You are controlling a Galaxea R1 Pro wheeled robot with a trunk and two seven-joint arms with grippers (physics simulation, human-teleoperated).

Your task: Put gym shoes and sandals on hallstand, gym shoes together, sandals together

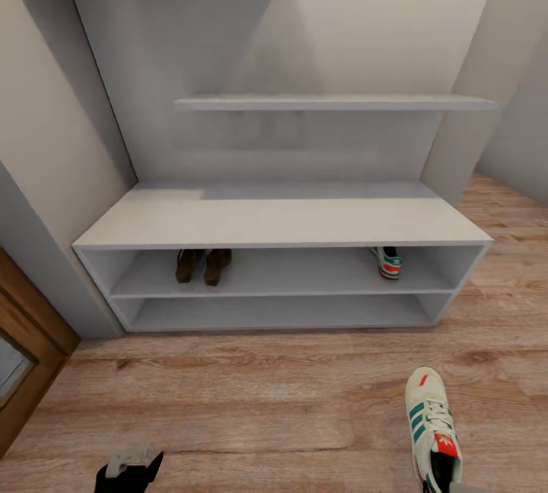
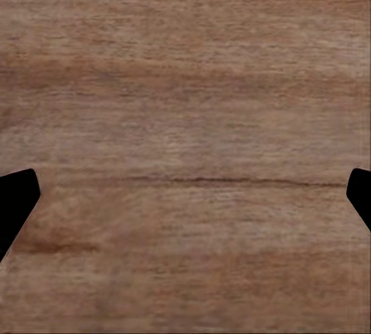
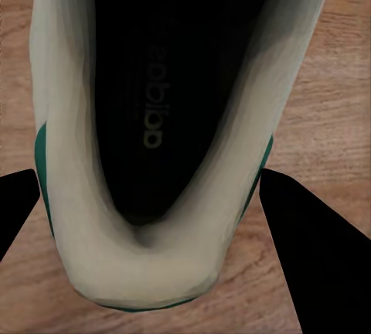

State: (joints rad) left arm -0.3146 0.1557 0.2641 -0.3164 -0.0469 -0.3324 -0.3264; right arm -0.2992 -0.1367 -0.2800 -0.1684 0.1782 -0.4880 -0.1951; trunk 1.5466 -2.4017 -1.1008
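A white gym shoe (image 1: pixel 432 426) with green stripes lies on the wood floor (image 1: pixel 251 402) in front of the rack (image 1: pixel 281 223), toward the rack's right end, toe pointing at the rack. In the right wrist view the shoe's dark opening and pale heel collar (image 3: pixel 135 272) sit between the right gripper's (image 3: pixel 158 218) two dark fingers, one finger on each side of the heel. The fingers are spread wide; whether they touch the shoe cannot be told.

The second gym shoe (image 1: pixel 388 262) is already on the rack's upper open shelf, near the right end. The two brown sandals (image 1: pixel 202 265) stand side by side on the same shelf, toward the left end.

The left gripper (image 1: pixel 131 470) hovers over bare floor in front of the rack's left half. In its wrist view the fingertips (image 2: pixel 15 202) are far apart with only planks between them, so it is wide open and holds nothing.

Risks, as a judgement: the heel collar is soft and rounded, so a shallow or off-centre pinch could let the shoe slip or swing toe-down when lifted. The shelf opening is low, so a tilted shoe could catch the bench edge and drop back to the floor. Pushing it in carelessly could knock the shoe already there, or leave the pair apart.
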